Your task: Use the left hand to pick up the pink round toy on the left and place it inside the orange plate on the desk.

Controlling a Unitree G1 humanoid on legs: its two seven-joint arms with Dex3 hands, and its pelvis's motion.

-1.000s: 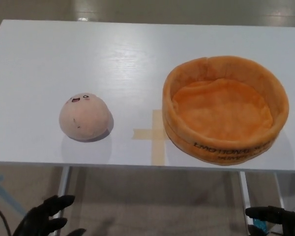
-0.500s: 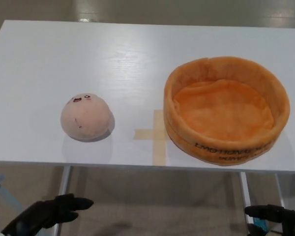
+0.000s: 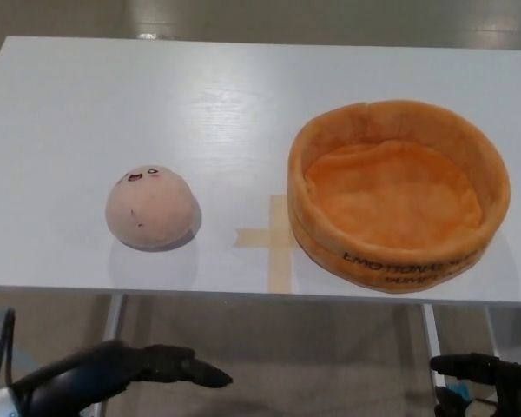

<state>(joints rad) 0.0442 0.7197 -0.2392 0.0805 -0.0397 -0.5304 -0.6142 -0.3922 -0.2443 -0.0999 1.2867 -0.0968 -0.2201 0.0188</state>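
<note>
We found the pink toy [image 3: 150, 208] resting on the white desk [image 3: 200, 95], well apart from the orange plate [image 3: 398, 193], which lay at its 3 o'clock beyond a tape cross [image 3: 273, 236]. The left hand [image 3: 113, 372] hung below the desk's near edge, empty, fingers stretched out toward 3 o'clock; the toy lay at roughly its 12 o'clock. Being round, the toy offered no long axis. The right hand [image 3: 484, 382], empty with fingers apart, sat at the lower right, far from the toy; we judged the left hand clearly nearer.
</note>
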